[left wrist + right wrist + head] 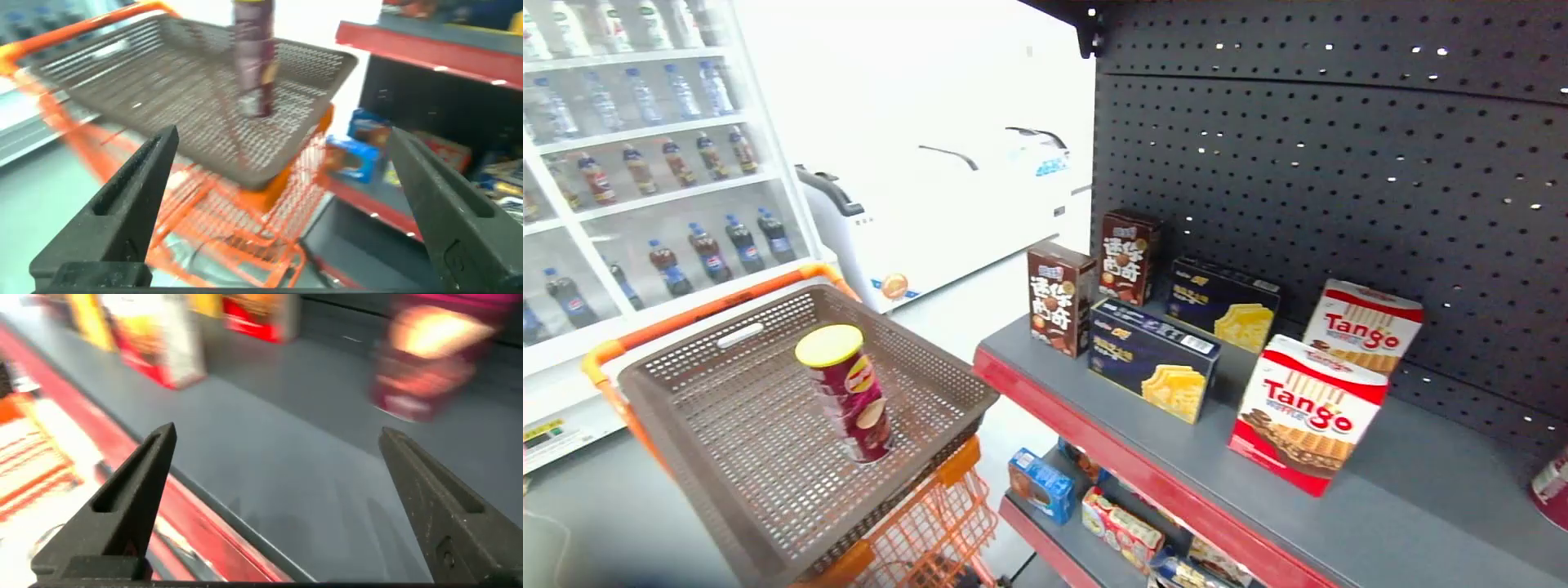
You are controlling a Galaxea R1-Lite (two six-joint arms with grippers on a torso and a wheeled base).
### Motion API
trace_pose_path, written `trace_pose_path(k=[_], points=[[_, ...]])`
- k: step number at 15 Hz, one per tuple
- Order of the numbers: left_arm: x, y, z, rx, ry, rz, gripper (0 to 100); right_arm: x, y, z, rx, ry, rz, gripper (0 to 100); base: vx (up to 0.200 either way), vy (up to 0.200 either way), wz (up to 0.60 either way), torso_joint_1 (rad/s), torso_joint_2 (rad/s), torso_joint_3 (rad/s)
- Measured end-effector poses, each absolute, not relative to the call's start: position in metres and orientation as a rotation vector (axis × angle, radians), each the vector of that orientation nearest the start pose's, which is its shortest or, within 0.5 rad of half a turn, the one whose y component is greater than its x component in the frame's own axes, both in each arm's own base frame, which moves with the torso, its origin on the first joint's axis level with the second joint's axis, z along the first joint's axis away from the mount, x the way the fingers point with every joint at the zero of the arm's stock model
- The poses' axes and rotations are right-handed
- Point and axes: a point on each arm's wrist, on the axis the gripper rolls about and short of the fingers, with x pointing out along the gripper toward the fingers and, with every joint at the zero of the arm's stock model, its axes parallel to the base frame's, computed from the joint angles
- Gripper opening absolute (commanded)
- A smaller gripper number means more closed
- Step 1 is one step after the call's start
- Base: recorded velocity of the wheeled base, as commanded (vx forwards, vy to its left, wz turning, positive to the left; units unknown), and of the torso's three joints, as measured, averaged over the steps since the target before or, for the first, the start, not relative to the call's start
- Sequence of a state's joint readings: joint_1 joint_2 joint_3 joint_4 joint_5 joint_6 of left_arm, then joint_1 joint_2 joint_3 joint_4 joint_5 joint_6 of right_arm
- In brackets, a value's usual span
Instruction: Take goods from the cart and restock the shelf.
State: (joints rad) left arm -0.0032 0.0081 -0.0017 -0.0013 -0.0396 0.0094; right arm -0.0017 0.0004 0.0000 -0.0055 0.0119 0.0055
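Note:
A maroon chip can (845,392) with a yellow lid stands upright in the brown mesh basket (727,425) on top of the orange cart (923,523). My left gripper (278,220) is open and empty, low beside the cart, with the chip can (253,57) in the basket (147,90) some way ahead of it. Over the grey shelf board (270,449) my right gripper (278,506) is open with nothing between its fingers. A second maroon can (425,363) stands on the shelf beyond it; this can (1553,490) sits at the shelf's far right.
On the grey shelf (1405,506) stand two brown boxes (1058,298), two dark blue boxes (1156,359) and two red-and-white wafer boxes (1307,412) before a black pegboard (1339,163). Lower shelves (1054,523) hold more packets. A white freezer (947,212) and drink cooler (645,163) stand behind.

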Motion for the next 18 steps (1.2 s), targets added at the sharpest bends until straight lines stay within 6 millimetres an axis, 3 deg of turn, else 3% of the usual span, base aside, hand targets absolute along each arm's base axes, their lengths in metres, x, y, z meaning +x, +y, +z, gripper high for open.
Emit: trace_pose_path(k=[18], points=[[-0.0227,-0.0016,0.0768,0.039,0.004,-0.079,100,-0.0228,0.0003,0.0761,0.006,-0.005,0.01,100,0.0,0.0,0.0,0.0,0.0,0.0]])
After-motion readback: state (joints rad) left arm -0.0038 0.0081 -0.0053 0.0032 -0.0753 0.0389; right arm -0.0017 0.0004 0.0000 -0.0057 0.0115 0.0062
